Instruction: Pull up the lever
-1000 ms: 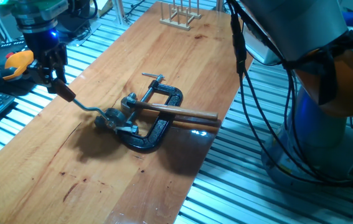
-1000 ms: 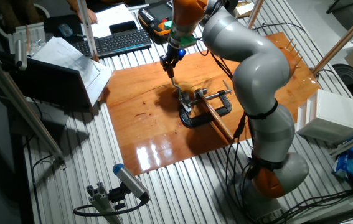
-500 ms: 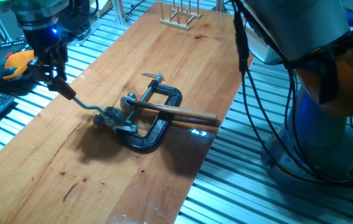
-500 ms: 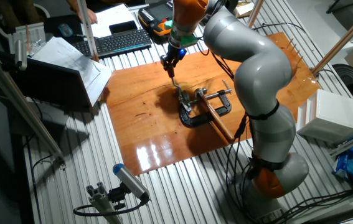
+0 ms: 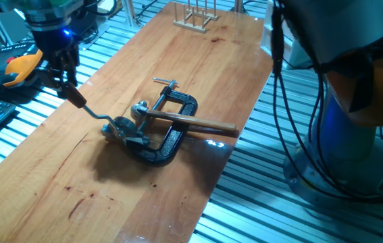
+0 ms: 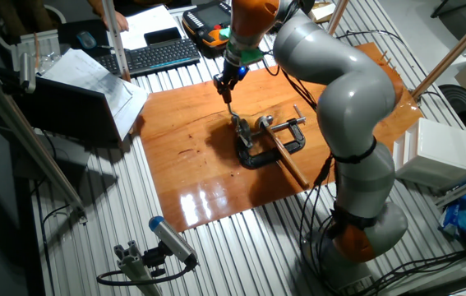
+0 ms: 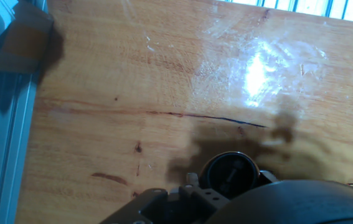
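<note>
Worktop (image 5: 56, 182), near end: bare wood, nothing on it. Mid-board: black clamp (image 5: 171, 138) pins the silver mechanism (image 5: 127, 129), brown rod (image 5: 198, 123) lying across it. Your lever (image 5: 93, 113) runs from the mechanism up toward the far-left edge, knob (image 5: 76, 99) raised off the wood. Pincer (image 5: 64, 84) is pressed together on that knob. Against a second ago, knob and pincer sit slightly higher and further back, so your pull is under way, the lever only partly up. Hand view shows wood, shadow, metal rails and dark gripper parts. Beyond: wooden rack (image 5: 196, 15).
</note>
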Controlling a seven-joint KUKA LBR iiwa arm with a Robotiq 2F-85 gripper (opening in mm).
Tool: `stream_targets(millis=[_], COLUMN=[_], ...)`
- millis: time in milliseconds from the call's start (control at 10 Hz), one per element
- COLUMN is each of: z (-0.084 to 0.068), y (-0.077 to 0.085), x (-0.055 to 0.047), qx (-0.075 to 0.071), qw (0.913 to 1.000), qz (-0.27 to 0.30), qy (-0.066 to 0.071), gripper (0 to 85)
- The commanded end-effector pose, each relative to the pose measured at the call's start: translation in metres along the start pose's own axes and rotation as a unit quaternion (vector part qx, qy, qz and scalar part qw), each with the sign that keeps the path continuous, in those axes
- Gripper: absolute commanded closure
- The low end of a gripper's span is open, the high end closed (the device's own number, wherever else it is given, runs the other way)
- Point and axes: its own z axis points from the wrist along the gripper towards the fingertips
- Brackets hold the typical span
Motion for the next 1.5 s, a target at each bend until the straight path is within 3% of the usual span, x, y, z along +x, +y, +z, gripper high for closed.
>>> stream_targets(millis=[0,300,600,1400], z=[0.003,-0.001,-0.003,-0.002], y=[-0.002,-0.008,-0.003,-0.004], x=[0.005,0.015,0.014,0.016], qx=[0.001,0.0,0.002,0.003], qw=[1.0,1.0,1.0,0.9999], qz=[0.0,-0.003,0.0,-0.004], qy=[-0.005,-0.007,-0.002,-0.01], gripper=[85.0,85.0,85.0,85.0])
